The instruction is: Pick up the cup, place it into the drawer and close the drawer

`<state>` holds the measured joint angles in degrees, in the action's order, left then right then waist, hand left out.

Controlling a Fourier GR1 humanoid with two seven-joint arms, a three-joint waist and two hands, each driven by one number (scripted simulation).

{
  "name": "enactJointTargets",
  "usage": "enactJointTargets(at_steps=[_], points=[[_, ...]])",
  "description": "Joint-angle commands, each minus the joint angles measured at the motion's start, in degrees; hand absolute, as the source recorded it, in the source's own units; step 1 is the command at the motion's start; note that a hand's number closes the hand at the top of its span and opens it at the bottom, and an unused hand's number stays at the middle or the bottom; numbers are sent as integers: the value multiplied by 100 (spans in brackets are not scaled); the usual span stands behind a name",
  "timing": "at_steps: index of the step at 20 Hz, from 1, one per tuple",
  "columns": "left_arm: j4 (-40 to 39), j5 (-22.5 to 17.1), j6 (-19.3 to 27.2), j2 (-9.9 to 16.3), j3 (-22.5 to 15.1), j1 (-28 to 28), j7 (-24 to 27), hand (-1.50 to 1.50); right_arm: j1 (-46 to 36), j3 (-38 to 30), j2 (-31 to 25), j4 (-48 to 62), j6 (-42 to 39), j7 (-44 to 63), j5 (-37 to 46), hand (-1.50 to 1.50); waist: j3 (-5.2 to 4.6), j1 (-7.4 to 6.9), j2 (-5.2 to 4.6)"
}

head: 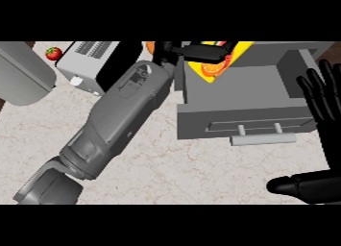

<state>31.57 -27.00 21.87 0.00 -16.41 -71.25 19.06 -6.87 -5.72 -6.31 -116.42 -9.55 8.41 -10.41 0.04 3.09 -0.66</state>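
Note:
A yellow cup (217, 67) with an orange pattern hangs tilted over the back left corner of the open grey drawer (237, 98). My left hand (200, 51) is curled round the cup's upper part and hides much of it; its grey forearm runs up from the lower left. The drawer's inside shows bare grey, and its front carries a bar handle (262, 139) that faces me. My right hand (330, 115) rests open at the right edge, fingers up, beside the drawer's right side.
A toaster (93, 58) stands at the back left, with a small red fruit (54, 53) beside it. A large grey rounded object (17, 72) fills the far left corner. Something orange (150, 46) peeks out behind my left wrist. The marble counter (194, 168) lies before the drawer.

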Motion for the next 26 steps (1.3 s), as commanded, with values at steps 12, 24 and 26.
enactJointTargets(at_steps=[12,24,26], points=[[-1081,-476,555,0,-1533,-404,39,150,-72,300,104,160,-177,-164,-3,-150,9,376,-95],[-473,-1376,316,0,-1521,-466,321,-150,-155,49,-7,51,-238,127,-509,-150,-1,169,-29],[-486,-1450,190,0,-1393,-391,685,-150,-215,133,134,-101,-79,210,-523,-150,-4,62,-15]])
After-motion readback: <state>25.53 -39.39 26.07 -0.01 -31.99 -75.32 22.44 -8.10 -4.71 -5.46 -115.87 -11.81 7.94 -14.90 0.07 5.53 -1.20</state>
